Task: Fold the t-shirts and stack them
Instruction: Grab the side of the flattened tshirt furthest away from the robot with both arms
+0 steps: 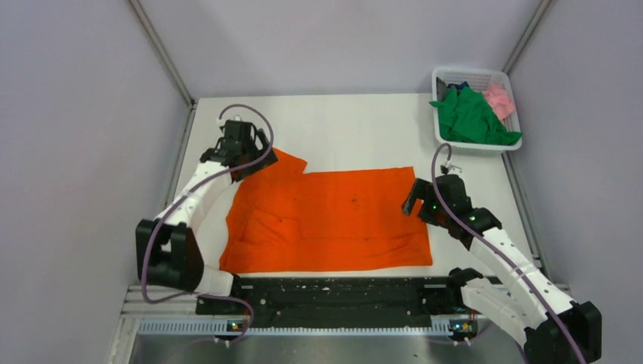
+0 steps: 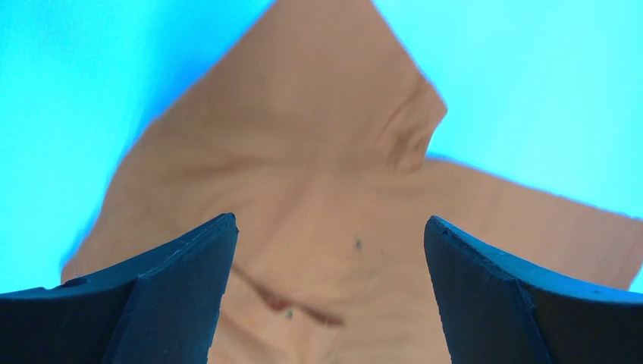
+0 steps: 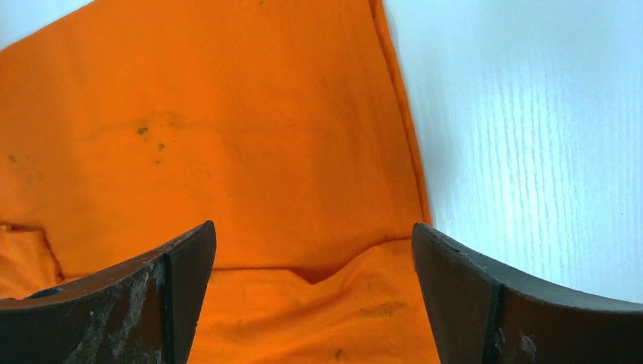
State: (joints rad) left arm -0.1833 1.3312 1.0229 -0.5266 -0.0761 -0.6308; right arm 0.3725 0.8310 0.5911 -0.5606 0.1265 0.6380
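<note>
Orange cloth fills the middle of the desk, and I report it from the left edge across.

1. Left tool: it hangs over the far-left sleeve, jaws spread wide and holding nothing. In its own wrist view the tool straddles that sleeve, though the colours there are washed pale.
2. Orange t-shirt: it is laid out flat, running from near the left edge to right of centre, closer to the near edge than the far one. It shows shallow creases, a doubled-over patch at the near-left part and a few small dark specks.
3. Right tool: it sits above the shirt's right-hand hem, jaws likewise spread and empty. Its wrist view shows the tool over a lapped fold just inside that hem.
4. Basket, far-right corner: it holds the green t-shirt, bunched and spilling over the rim, and the pink t-shirt, crumpled to its right.

Assessment: the shirts look light, limp and thin. I expect the orange one to sag between grips and slide on the smooth desk. I would pinch at the sleeve seam on the left and the hem corner on the right, catching both layers.
</note>
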